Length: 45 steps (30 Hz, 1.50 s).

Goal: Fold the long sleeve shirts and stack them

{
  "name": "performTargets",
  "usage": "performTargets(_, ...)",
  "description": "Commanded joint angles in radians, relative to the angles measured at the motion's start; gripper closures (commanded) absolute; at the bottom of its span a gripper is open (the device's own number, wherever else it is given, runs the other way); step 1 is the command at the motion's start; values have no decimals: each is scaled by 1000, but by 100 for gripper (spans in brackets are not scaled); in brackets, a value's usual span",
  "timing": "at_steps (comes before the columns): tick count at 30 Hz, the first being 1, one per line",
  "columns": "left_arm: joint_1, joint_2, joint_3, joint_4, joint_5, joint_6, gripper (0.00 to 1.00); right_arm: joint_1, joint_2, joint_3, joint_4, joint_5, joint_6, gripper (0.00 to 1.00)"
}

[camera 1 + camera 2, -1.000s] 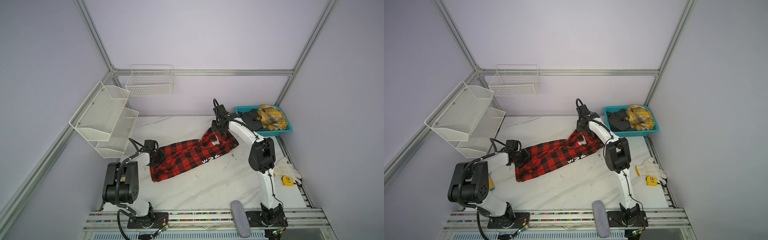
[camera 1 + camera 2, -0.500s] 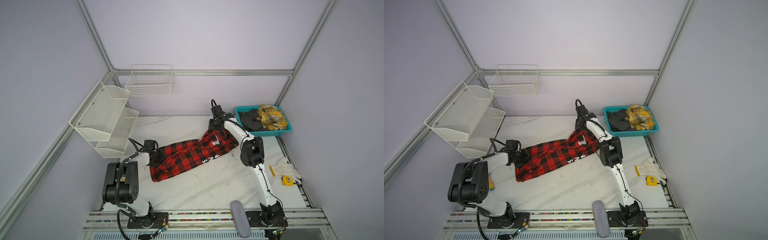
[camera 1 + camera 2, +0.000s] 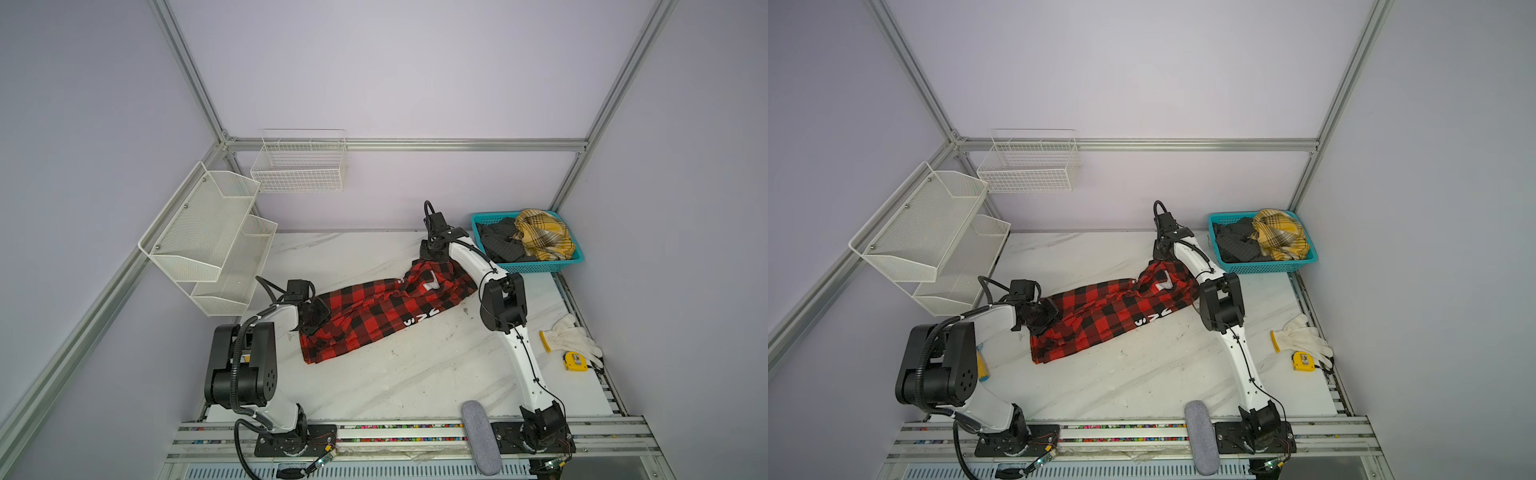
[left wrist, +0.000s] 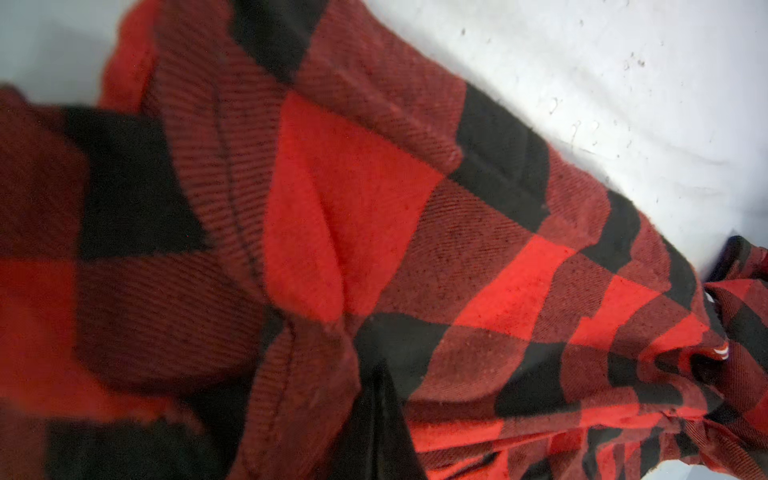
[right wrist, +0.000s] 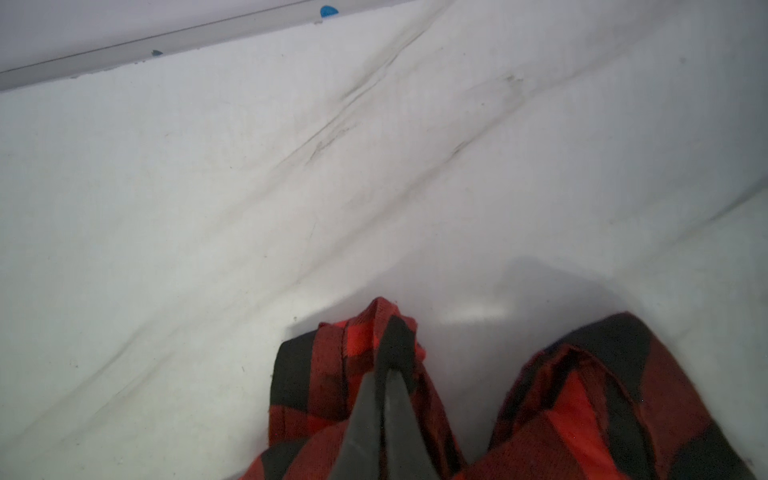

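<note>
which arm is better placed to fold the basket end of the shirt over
Right: the right gripper is shut on the shirt end nearest the basket; the left gripper holds the opposite end.

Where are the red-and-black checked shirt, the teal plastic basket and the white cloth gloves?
Red-and-black checked shirt (image 3: 374, 313): in a top view, middle of the cloth.
Teal plastic basket (image 3: 544, 267): in a top view, its front wall.
White cloth gloves (image 3: 571, 338): in a top view, the palm.
</note>
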Motion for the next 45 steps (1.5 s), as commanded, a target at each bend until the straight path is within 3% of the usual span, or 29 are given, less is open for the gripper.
performTargets(1,28,35,-49,-119,-110,23,100,2,-156,-17,48,59,-18,100)
performTargets(8,30,30,-55,-116,-111,21,100,1,-336,-187,183,87,-12,100)
performTargets(17,30,30,-54,-113,-100,20,100,31,-489,-356,357,7,23,100)
performTargets(26,30,34,-50,-108,-77,12,100,159,-569,-531,415,39,15,100)
performTargets(32,28,16,-48,-111,-33,5,100,306,-640,-684,490,38,-88,100)
performTargets(37,29,-68,-48,-137,0,-28,70,417,-665,-798,496,6,-187,100)
performTargets(38,28,-84,-50,-142,5,-35,68,433,-658,-810,490,6,-199,96)
performTargets(40,27,-122,-51,-153,19,-50,63,475,-631,-818,474,19,-215,66)
performTargets(42,26,-145,-48,-156,45,-65,58,510,-603,-817,456,51,-219,48)
performTargets(45,14,-175,-41,-152,89,-85,52,532,-599,-816,454,97,-191,39)
